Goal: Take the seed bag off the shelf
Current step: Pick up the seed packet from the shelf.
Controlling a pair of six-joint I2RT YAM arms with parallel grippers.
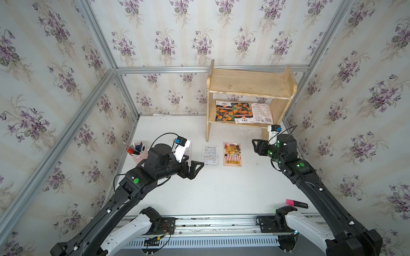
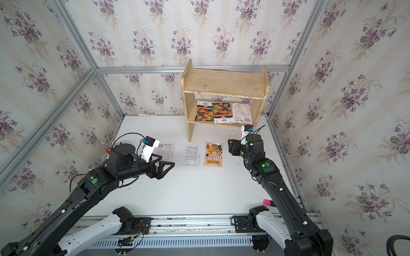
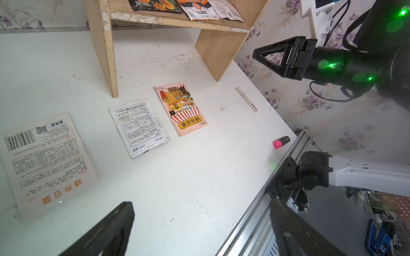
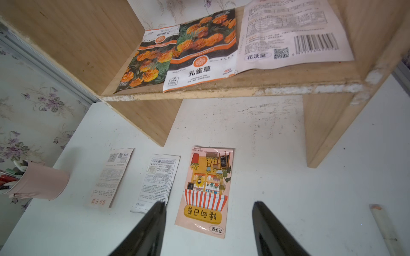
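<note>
Seed bags [image 1: 243,112], three of them, lie flat side by side on the lower tier of the shelf [image 1: 250,83]. Only in the right wrist view can we read the middle bag [image 4: 199,55]: "TAGETES PATULA" and 孔雀草. The barcode-side bag [image 4: 292,33] says 花沃皇. The two wrist views alone show us a white pen [image 3: 246,99] near the shelf's leg. The right gripper [image 4: 209,202] hangs before the shelf, jaws partly apart and empty. The left gripper [image 3: 200,201] gapes wide beside three loose packets [image 1: 210,154] on the table [image 1: 221,188].
</note>
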